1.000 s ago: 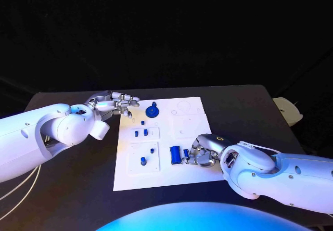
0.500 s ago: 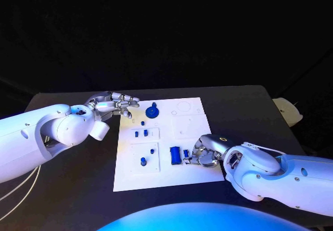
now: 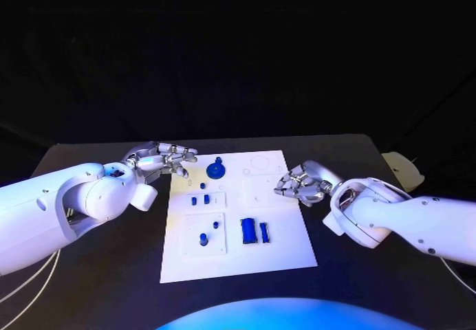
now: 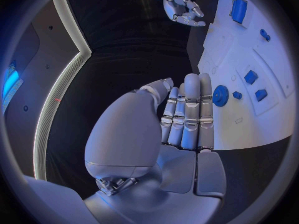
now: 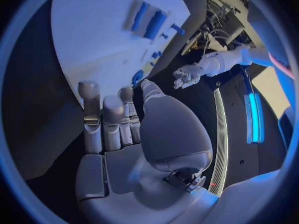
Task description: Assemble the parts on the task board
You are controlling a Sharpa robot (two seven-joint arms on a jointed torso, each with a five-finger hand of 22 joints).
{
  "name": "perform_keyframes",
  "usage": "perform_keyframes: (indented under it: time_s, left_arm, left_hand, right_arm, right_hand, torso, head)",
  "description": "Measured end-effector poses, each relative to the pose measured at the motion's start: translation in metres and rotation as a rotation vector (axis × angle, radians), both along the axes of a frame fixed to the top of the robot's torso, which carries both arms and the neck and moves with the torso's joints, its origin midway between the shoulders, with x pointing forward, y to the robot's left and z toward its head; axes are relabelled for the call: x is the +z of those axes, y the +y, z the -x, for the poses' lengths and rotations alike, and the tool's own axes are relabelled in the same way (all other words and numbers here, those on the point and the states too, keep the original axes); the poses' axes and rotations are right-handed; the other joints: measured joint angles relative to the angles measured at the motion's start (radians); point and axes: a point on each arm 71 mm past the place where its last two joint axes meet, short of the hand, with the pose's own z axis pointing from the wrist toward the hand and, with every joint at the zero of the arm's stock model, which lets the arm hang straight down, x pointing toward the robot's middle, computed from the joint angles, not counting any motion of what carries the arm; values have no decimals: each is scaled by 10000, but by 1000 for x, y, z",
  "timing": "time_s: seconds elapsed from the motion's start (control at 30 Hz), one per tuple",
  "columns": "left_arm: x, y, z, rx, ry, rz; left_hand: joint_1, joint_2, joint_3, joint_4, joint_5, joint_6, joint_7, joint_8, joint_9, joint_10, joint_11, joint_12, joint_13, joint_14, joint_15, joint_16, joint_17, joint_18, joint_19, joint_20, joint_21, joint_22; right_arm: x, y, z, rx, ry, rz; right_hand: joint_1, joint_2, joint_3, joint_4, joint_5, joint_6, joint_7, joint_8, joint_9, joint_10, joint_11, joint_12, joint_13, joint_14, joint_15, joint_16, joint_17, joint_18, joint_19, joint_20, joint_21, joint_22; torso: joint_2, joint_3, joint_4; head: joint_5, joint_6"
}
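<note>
Both our hands empty, fingers loosely curled but apart, left hand (image 3: 164, 157) and right hand (image 3: 300, 184) flanking the board (image 3: 283, 247); a careless reach could knock the gear (image 3: 217, 171).

You see a matt white task board (image 3: 283, 237) lying flat on the table (image 3: 99, 275), whose black top looks matt and smooth. On the board, the blue parts (image 3: 248, 232) look like smooth plastic with a slight sheen, the round part (image 3: 217, 172) near its far edge too. Beside the board, the left hand (image 3: 164, 157) and right hand (image 3: 300, 185) show glossy silver metal-look fingers on smooth white plastic-look arms
</note>
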Motion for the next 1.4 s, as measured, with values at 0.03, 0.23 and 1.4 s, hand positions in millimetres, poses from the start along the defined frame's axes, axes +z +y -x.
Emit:
perform_keyframes:
  time_s: [0.03, 0.23, 1.4]
  left_arm:
    - [-1, 0, -1, 82, -35, 46]
    - [-11, -1, -7, 711, -235, 341]
    - [-31, -29, -17, 3370, -814, 1204]
  left_hand:
    - [-31, -23, -54, 54, 0, -23, -23, 22, 0, -25, 25, 42, 0, -287, 20, -199, -89, -1, -165, 29, -180, -88]
    - [-133, 8, -277, 277, 0, -128, -21, 114, 0, -284, 177, 88, -110, -1894, 359, -2185, -1081, 1, -1352, 418, -1860, -1018]
    - [-5785, 1362, -2553, -243, -812, -4742, -1141, -1284, -648, -4992, 42, -2183, -897, -6378, 670, -9111, -3880, -619, -5145, 362, -7979, -4888]
  right_arm:
    - [0, -4, -7, -224, 53, -438]
    - [-1, -19, -45, -1351, 159, -2727]
    - [-3, 28, -95, -1958, -213, -6964]
  right_hand:
    - [190, 35, 14, -63, -138, -71, 71, -79, -58, -346, 70, -669, -522, -439, 66, -1055, -1133, 139, -484, 68, -1155, -407]
    - [959, 133, 180, -230, -1027, -317, 317, -405, -476, -1220, 438, -3003, -2919, -1683, 488, -4425, -3338, 140, -1618, 471, -3457, -1948]
    - [-4737, 437, -32, -1586, -2340, -4003, -105, -1372, -3364, -4680, 190, -7057, -10204, -6823, 577, -10819, -8254, -253, -7000, 667, -6351, -9694]
  torso:
    - [-40, -22, 6]
    - [-278, -133, 34]
    - [-692, 56, 56]
  head:
    - [-4, 39]
    - [-22, 317]
    - [686, 1972]
